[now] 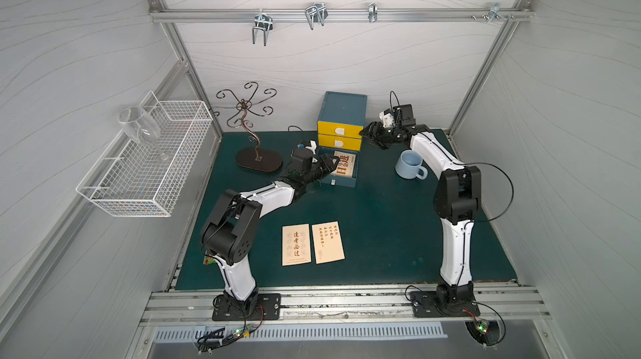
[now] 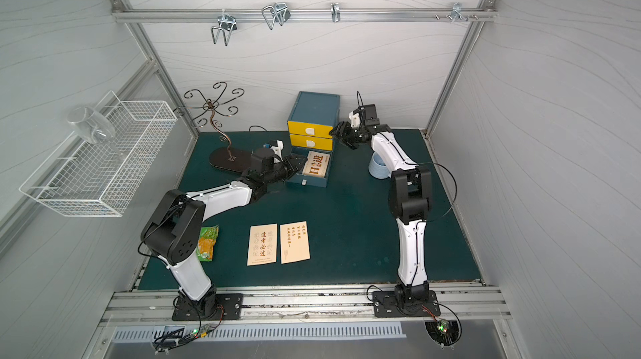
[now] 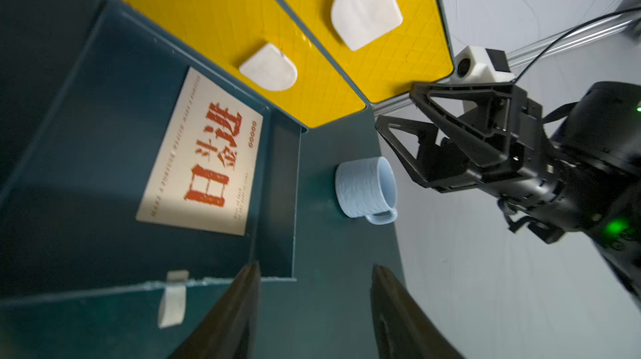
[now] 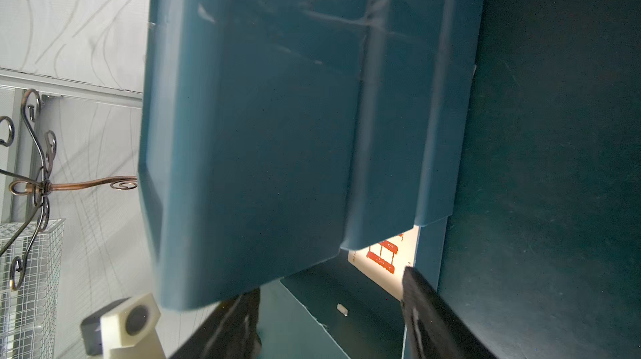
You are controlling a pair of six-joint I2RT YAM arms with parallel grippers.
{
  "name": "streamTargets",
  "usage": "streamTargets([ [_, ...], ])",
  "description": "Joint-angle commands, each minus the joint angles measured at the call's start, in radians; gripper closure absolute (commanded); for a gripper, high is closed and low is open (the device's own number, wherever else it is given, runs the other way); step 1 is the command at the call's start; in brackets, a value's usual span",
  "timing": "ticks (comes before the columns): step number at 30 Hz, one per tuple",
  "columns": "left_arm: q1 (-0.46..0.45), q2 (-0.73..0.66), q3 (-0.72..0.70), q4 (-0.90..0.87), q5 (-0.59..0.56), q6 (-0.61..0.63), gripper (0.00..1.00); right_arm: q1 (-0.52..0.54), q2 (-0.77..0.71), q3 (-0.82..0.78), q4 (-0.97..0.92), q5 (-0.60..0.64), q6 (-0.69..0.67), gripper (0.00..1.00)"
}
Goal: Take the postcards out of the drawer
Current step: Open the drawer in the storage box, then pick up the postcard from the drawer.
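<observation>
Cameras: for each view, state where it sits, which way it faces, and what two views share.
Top views: high in front, looking down at the mat; left arm and right arm show.
Left wrist: behind the left claw, facing the open drawer, postcard and right claw.
Right wrist: behind the right claw, facing the cabinet side.
Shared: both wrist views show the postcard.

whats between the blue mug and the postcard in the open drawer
Between the postcard and the mug stand only the drawer's side wall and a strip of bare green mat, as the left wrist view shows.
</observation>
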Motion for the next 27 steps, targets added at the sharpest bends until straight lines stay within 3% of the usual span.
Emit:
streamTargets([
  [1, 0.01, 0.079, 0.119, -0.256, 0.033, 0.212, 0.42, -0.009, -0.047, 0.001, -0.025, 0.012, -0.021, 0.33],
  [9, 0.013, 0.183, 0.247, -0.341, -0.016, 0.345, 0.39, -0.018, -0.092, -0.01, -0.058, 0.034, -0.053, 0.29],
  [18, 0.014, 0.29, 0.4, -0.413, -0.029, 0.407, 0.37, -0.02, -0.135, -0.069, -0.116, 0.074, -0.123, 0.24],
  [27, 0.013, 0.343, 0.455, -0.421, -0.056, 0.458, 0.35, 0.006, -0.153, -0.202, -0.111, 0.09, -0.153, 0.26],
])
